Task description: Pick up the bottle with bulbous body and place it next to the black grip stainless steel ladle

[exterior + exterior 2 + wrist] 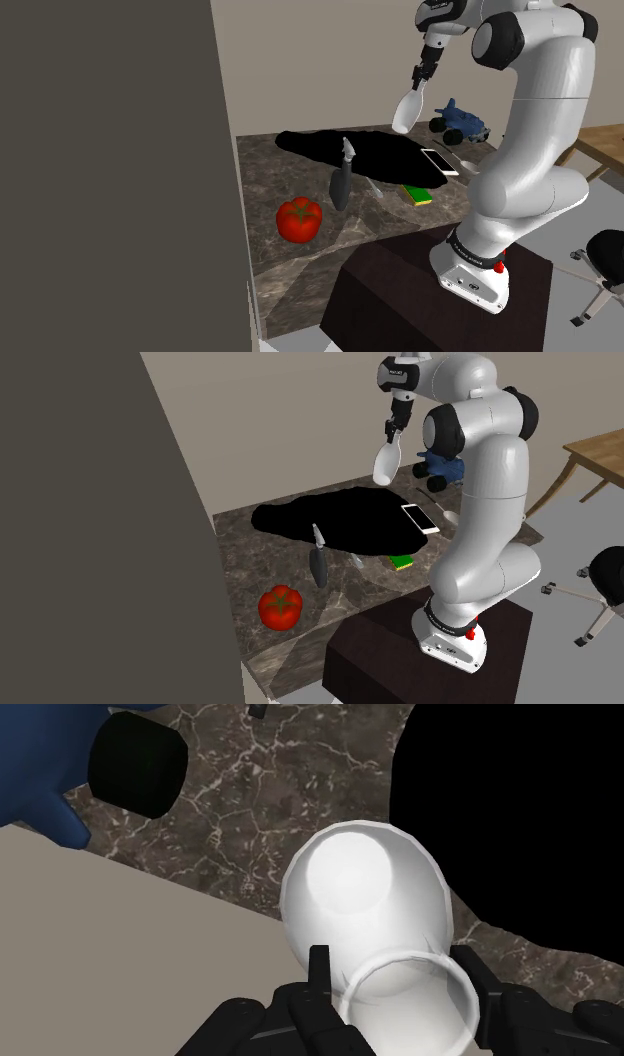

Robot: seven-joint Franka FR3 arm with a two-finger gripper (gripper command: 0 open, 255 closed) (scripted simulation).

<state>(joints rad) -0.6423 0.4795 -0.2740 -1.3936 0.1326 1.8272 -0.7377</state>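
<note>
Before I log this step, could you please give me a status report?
Tool shut on neck of white bottle. Bottle aloft above counter, near blue toy truck. Phone lies right beside ladle.

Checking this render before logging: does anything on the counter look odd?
Yes: a pure black area spreads across the middle of the counter, where nothing is drawn; the phone lies at its edge.
</note>
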